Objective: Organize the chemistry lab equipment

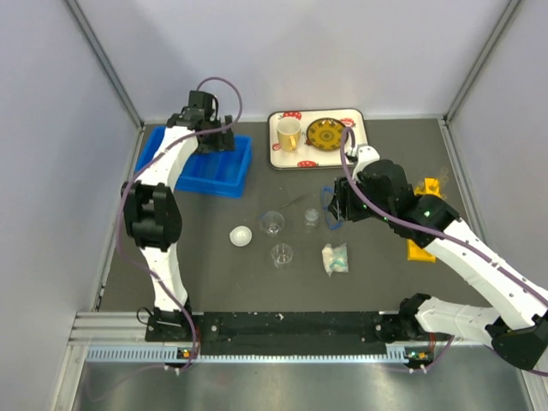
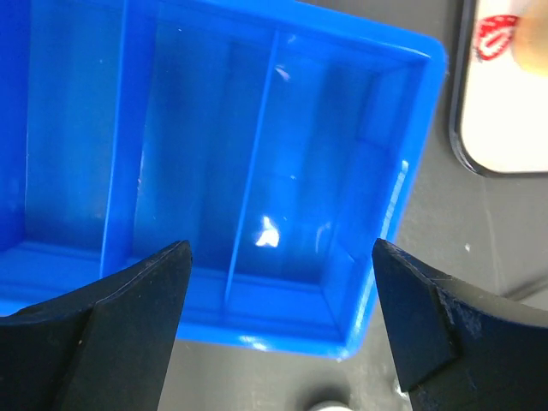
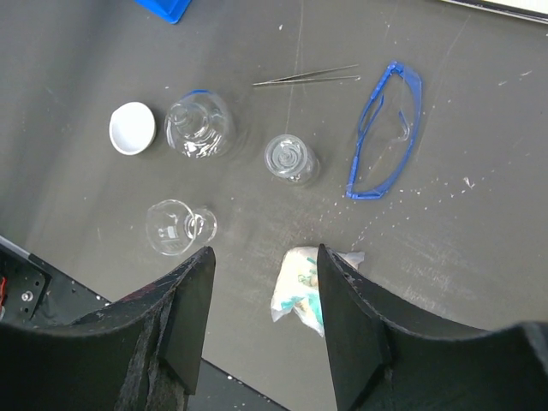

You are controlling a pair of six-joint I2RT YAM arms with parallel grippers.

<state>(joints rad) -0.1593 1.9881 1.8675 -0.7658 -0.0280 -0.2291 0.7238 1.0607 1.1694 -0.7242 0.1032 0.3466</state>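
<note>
Right gripper (image 3: 265,257), jaws apart, empty: small beaker (image 3: 291,159) just left of it; left gripper (image 2: 281,248), also apart, over far blue bin (image 2: 368,38).

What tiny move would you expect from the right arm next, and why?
Probably straight down. The right fingers are open and empty, hanging above the crumpled packet, which lies between them in the wrist view. The glassware, tweezers and safety glasses sit farther off.

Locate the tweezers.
In the right wrist view, the tweezers lie flat near the top centre, just left of the blue safety glasses and above the small glass vessel.
</note>
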